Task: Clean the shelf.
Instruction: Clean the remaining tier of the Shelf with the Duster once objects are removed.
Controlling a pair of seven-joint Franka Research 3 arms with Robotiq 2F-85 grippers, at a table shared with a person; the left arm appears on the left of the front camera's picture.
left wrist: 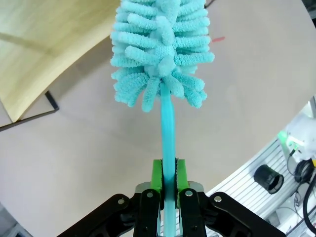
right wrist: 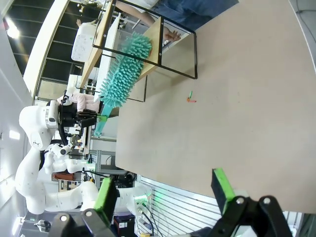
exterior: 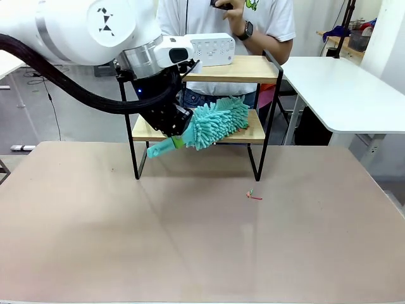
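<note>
Left gripper point(left wrist: 169, 173) pinched tight on the thin teal handle point(left wrist: 168, 129) of a fluffy teal duster point(exterior: 218, 120), green pads pressed to either side of the stem well above its butt end, which pokes out below the fingers toward the table. From the front the left arm comes in from the left and hangs in front of the shelf point(exterior: 256, 68), wrist tilted, handle angled up and to the right. Shelf stands on the far part of the tan table point(exterior: 190, 253), near the middle, four black legs down, two pale wood boards one over the other. Duster head sits at the lower tier, lying across the front edge of the lower board point(exterior: 254, 132) near its middle; whether the fibres press on the wood or only brush it I cannot tell. In the left wrist view the head points away from the camera, with a corner of wood board at upper left beside it. White boxy device point(exterior: 212, 49) rests near the middle of the top board, just above the wrist. Small red and green scrap point(exterior: 254, 196) lies on the table in front of the shelf's right front leg, apart from it. Right gripper point(right wrist: 165, 190) spread wide, nothing between the green pads, held off the table well away from the shelf, looking across at it. Person point(exterior: 272, 22) in a white shirt stands just behind the shelf, dark watch point(exterior: 247, 30) on a raised wrist.
</note>
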